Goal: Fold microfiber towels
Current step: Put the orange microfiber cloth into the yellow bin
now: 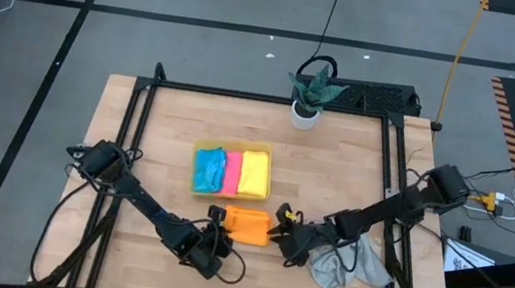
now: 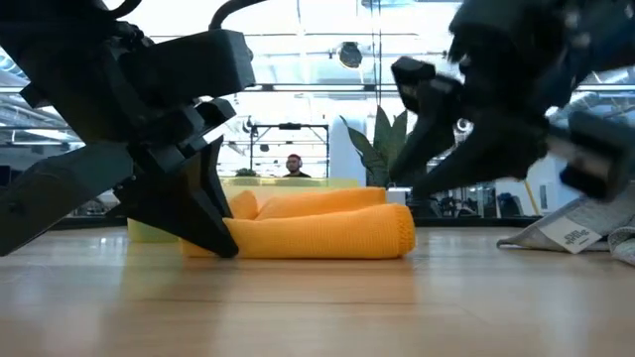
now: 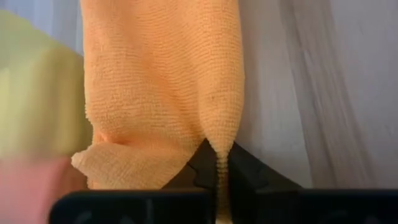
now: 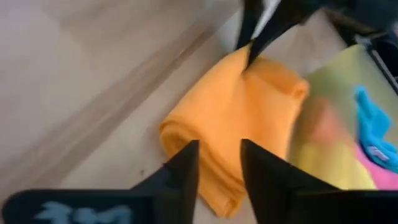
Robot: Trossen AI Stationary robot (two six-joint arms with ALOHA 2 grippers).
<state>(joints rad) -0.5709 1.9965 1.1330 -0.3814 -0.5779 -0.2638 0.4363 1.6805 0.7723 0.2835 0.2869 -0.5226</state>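
The orange towel lies folded in a thick bundle on the wooden table, just near of the yellow tray. My left gripper is shut on the towel's left end. My right gripper is open at the towel's right end, and its fingers show over the cloth in the right wrist view. The blue, pink and yellow towels lie folded in the tray. The light grey towel lies crumpled at the near right. My left gripper pinches a small peak of the orange towel's left end between its two fingers. The fingers slant down from the table's near left, with their tips at the tabletop. The towel lies on the table. My right gripper: I cannot tell whether it touches the towel.
A potted plant stands at the table's far edge. A black frame runs around the tabletop. The grey towel's label end lies close to the right arm. A person shows far behind the table.
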